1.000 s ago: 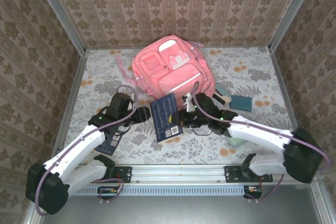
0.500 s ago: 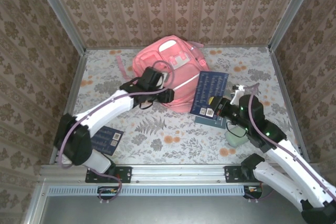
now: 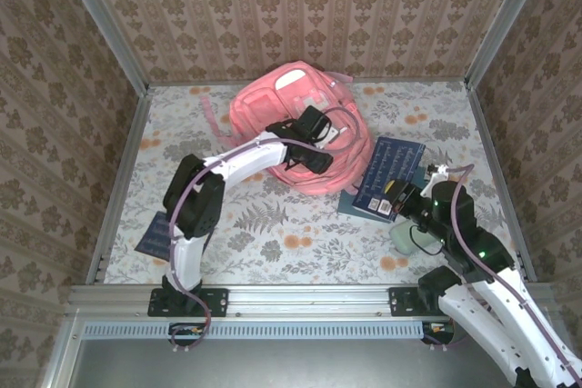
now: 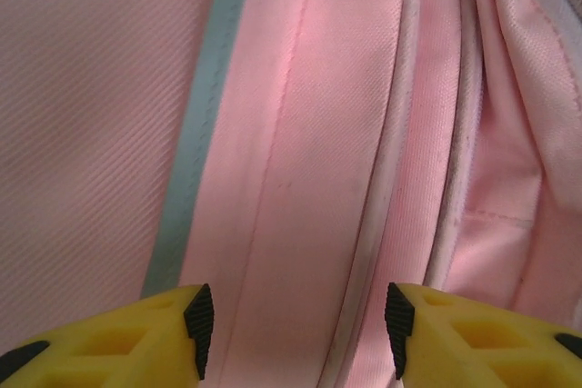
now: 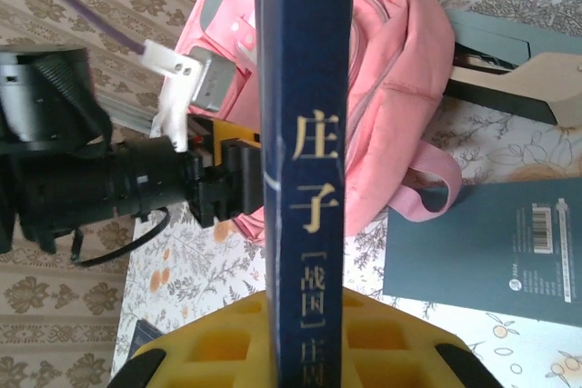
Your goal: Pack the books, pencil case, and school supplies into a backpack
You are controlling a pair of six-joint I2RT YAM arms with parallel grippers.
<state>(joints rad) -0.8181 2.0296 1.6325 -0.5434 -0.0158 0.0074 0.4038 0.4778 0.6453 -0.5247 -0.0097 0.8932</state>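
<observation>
The left gripper [image 4: 296, 315] is hovering with its jaws apart and nothing between them, close over a piped seam of the backpack [image 3: 273, 106], which is lying by the middle of the tabletop's [image 3: 273, 224] far edge; if it is closing on loose fabric rather than a zip pull, it is probably going to be dragging the bag instead of opening it. The right gripper [image 3: 393, 193] is clenching a navy book [image 3: 386, 170] by its lower end, lifted toward the right edge; held so, the book is risking a swing, a slip, or a knock against the left arm. Compared with a second ago, the book is sitting further right, off the tabletop's middle; the left arm is reaching across the backpack, no longer crouching by the near-left corner.
</observation>
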